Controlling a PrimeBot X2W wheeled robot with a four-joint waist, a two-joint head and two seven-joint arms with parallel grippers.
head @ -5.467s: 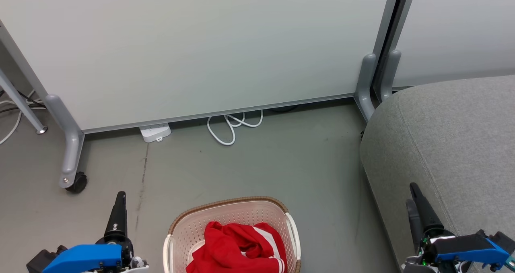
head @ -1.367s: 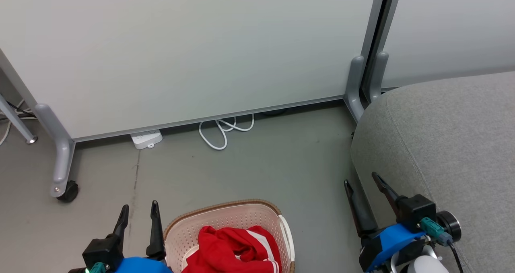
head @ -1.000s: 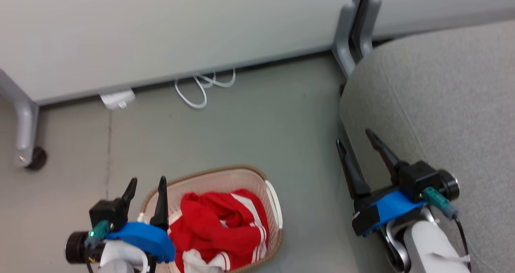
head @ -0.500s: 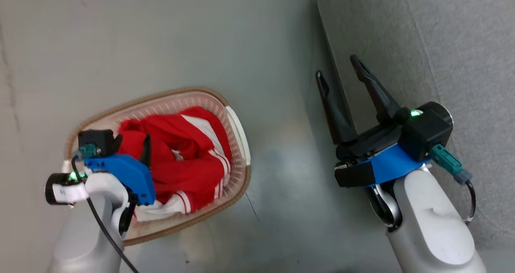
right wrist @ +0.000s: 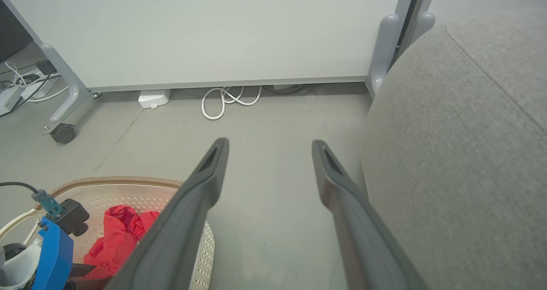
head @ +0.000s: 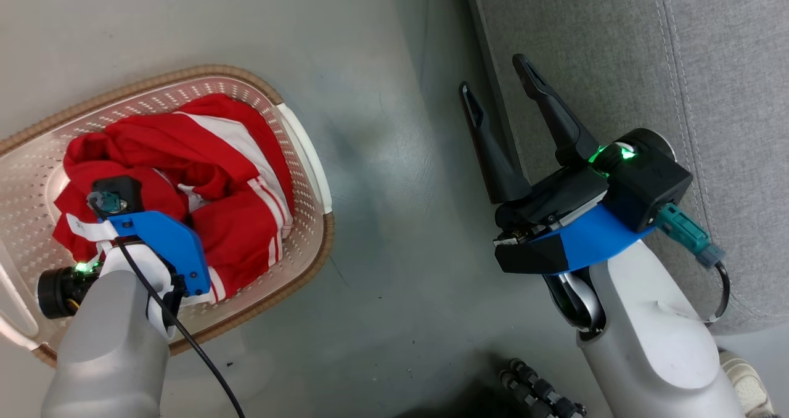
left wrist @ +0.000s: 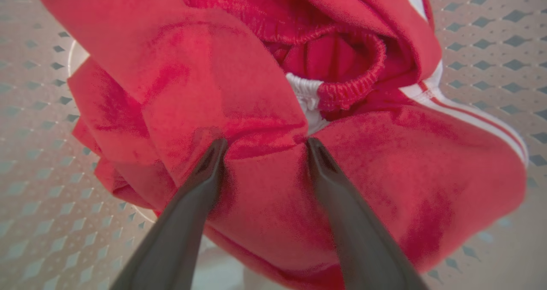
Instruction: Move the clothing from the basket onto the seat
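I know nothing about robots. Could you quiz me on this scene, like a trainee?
1. True or false: the left pincer stands open right at the red clothing in the basket.
2. The right pincer holds: A) a garment, B) nothing, C) a cable.
3. Name the big grey thing beside the right pincer.
Key: 1 true; 2 B; 3 the seat.

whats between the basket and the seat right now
Bare grey floor lies between the basket and the seat in the head view; the open right gripper hangs over that strip, by the seat's edge.
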